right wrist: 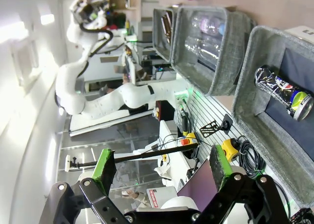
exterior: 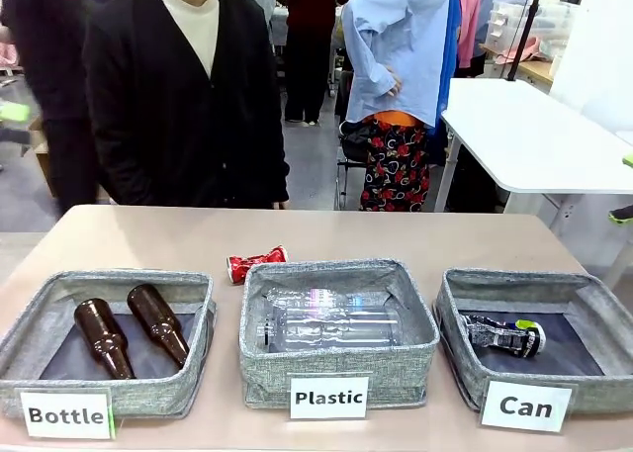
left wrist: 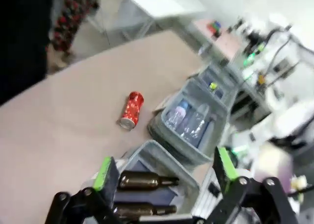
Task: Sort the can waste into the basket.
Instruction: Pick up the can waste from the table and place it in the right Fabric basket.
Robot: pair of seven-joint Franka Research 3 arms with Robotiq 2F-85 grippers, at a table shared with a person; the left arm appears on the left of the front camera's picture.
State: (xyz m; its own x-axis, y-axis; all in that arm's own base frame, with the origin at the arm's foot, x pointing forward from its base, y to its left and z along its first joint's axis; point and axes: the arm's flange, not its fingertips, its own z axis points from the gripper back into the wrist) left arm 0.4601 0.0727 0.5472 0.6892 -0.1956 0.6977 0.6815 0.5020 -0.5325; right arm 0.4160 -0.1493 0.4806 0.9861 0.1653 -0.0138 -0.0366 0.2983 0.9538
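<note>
Now one can lies in its basket and one on the tabletop [exterior: 148, 239].
Black-and-silver can [exterior: 504, 335] rests on its side inside the Can basket [exterior: 465, 284]; the red can [exterior: 256, 264] lies on the tabletop just behind the Plastic basket [exterior: 259, 304]. Left hand [left wrist: 164, 160] and right hand [right wrist: 161, 158] are both released, jaws wide, grasping nothing.

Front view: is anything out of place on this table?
Yes: the crushed red can lies loose on the table behind the Plastic basket, outside the Can basket, where the black-and-silver can already lies.
</note>
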